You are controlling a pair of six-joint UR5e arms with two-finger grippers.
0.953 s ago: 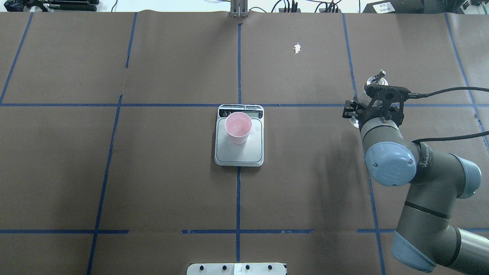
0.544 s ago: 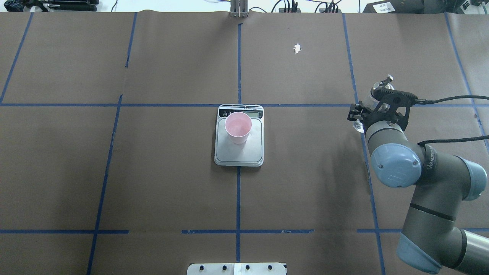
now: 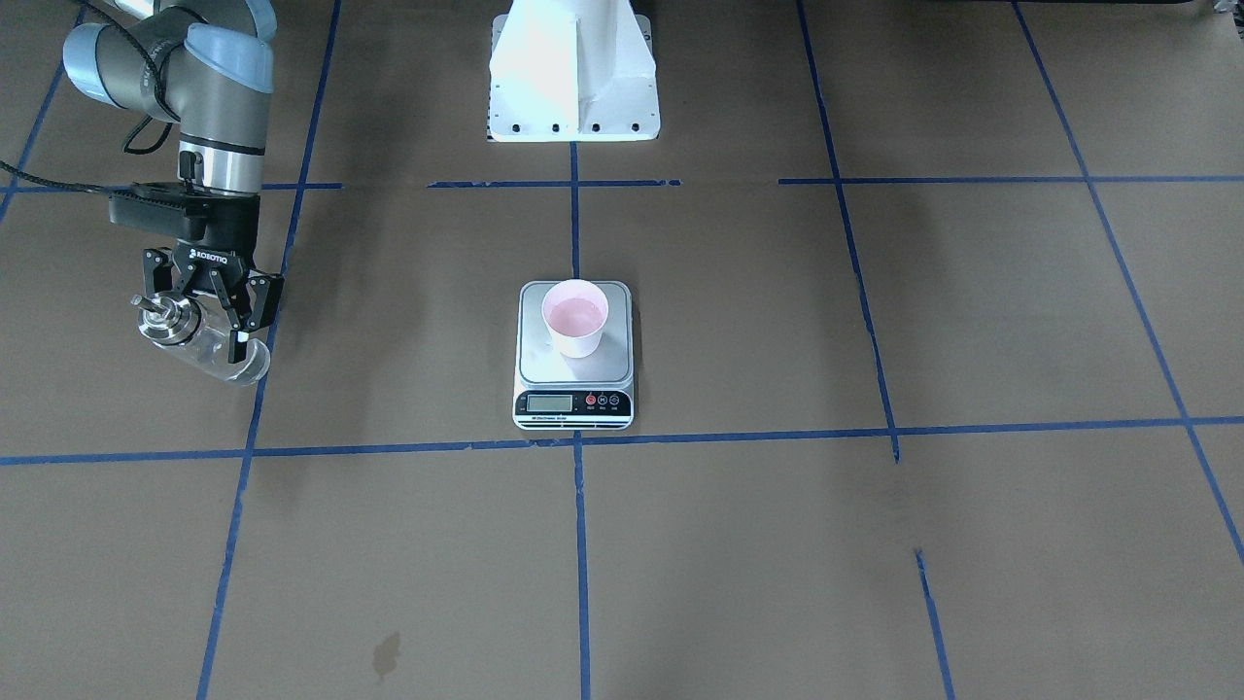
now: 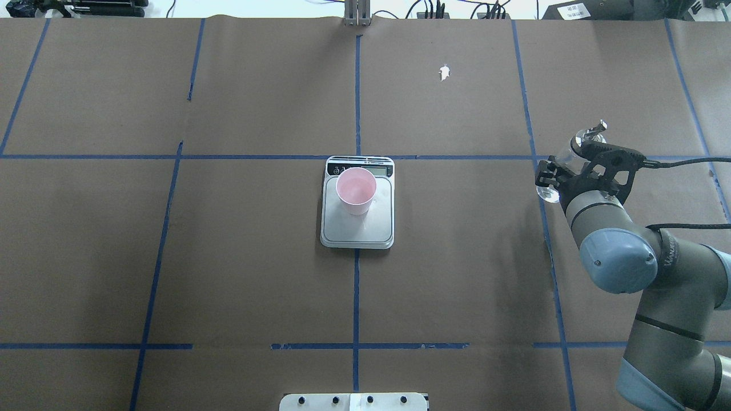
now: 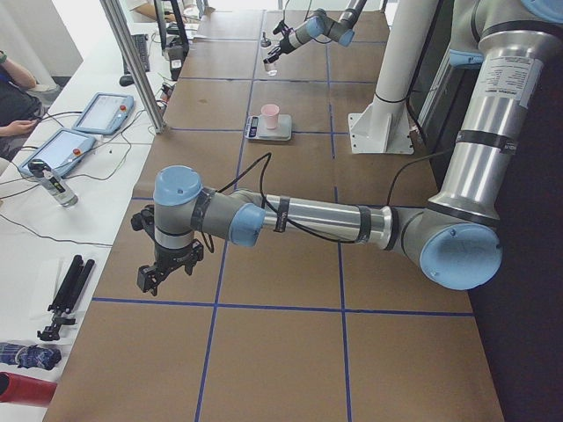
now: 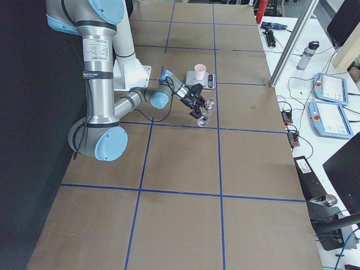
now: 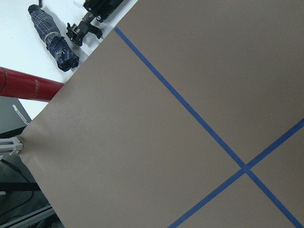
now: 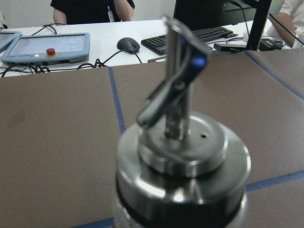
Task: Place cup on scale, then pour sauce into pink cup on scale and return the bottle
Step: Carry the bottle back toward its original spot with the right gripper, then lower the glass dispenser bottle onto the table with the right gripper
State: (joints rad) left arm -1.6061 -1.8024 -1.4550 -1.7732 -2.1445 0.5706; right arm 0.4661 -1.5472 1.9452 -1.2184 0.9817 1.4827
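The left arm stretches long over the table's left end, its wrist bent down so the left gripper hangs well above the paper. It shows only in the side view, too small to tell whether the fingers are parted or closed, and its own wrist camera sees only paper, tape and things beyond the table's edge. At the right side the right arm reaches forward with the wrist turned over. The right gripper has its fingers clamped across the bottle, which is tilted with its silver cap and spout toward the operators' side, held above the table and well apart from the scale.

The table is covered in brown paper crossed by blue tape lines. The scale sits at its centre on a tape line, and the cup stands upright on the platform, toward the display end. A white nick marks the paper farther right, and a dark stain lies near the operators' edge. A folded umbrella lies beyond the left end; a keyboard and mouse sit on a white bench.

The gripper and wrist hide most of the bottle's glass in the overhead view, so the liquid level is unreadable. The scale's display is too small to read.
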